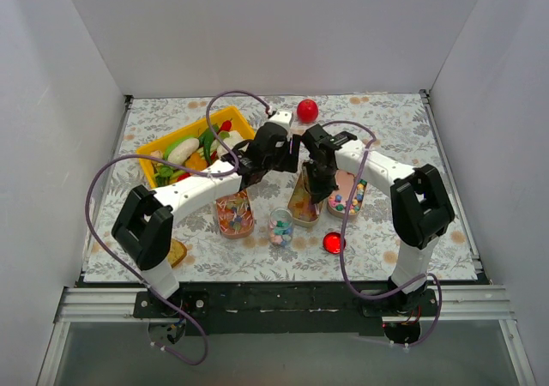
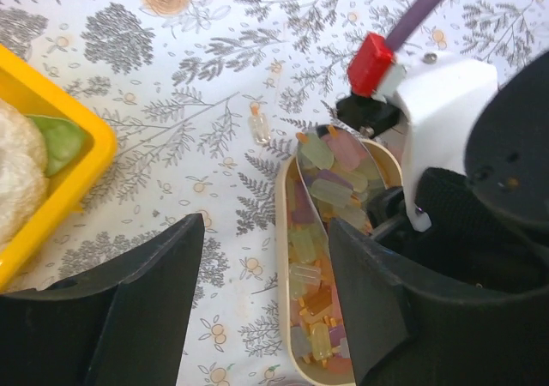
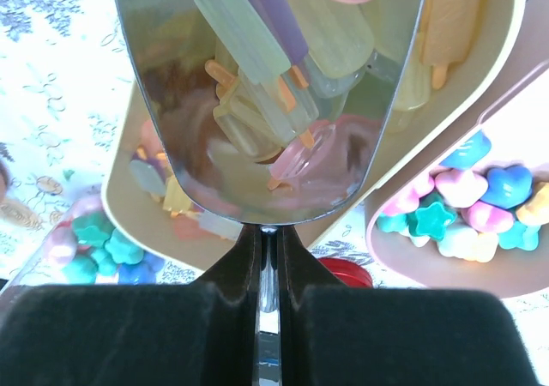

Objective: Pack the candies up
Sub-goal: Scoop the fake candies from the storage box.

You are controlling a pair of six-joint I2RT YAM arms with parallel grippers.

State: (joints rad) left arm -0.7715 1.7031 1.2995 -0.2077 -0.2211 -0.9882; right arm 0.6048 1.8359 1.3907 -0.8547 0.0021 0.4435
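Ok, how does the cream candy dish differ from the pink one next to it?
The cream dish holds pale popsicle-shaped sweets on sticks; the pink dish holds brighter stars and hearts. The metal scoop reaches into the cream dish, not the pink dish. Both are shallow, oval and sit side by side.

Top view high, downward; wrist views close, sharing cream tray (image 2: 280,266).

1. The tray (image 1: 147,158) sits toward the table's (image 1: 403,146) far-left corner. The ball (image 1: 307,110) lies right of it, near the far edge.
2. Mid-table, in a row, stand the left dish (image 1: 236,236), middle dish (image 2: 280,257) and right dish (image 3: 446,276), with candies (image 3: 461,187) in each.
3. The scoop (image 3: 266,103) rests in the middle dish.
4. The jar (image 1: 280,227) stands before the left and middle dishes. The lid (image 1: 333,243) lies before the right dish.
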